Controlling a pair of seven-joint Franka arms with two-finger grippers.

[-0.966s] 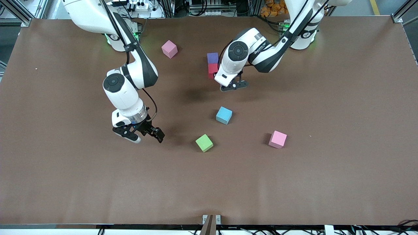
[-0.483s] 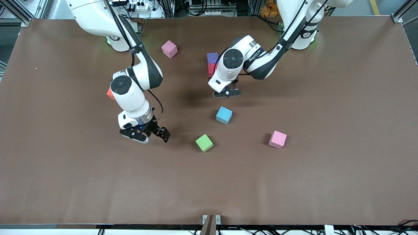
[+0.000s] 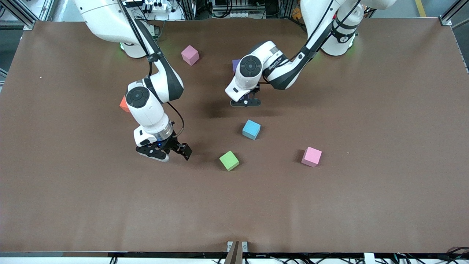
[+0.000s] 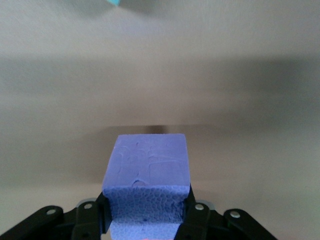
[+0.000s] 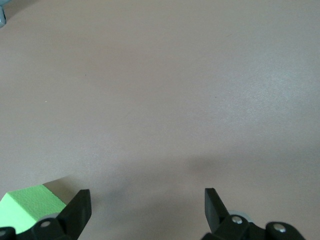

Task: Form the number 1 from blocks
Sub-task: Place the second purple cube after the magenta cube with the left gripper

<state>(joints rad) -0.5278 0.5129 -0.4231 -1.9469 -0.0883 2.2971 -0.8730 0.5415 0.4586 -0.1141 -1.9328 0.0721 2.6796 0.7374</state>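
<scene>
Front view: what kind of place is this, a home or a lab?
Likely a robotics lab: two arms mounted at a brown table, coloured foam cubes such as the green cube, and aluminium framing with cabling along the edge by the arms' bases.

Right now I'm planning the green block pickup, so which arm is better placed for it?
Right. The right gripper is open, raised beside the green block; the left gripper is shut on a purple block.

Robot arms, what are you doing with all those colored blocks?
The left gripper is shut on a purple block, held over the table near the light blue block. The right gripper is open, raised beside the green block, holding nothing. Another purple block pokes out past the left arm.
</scene>
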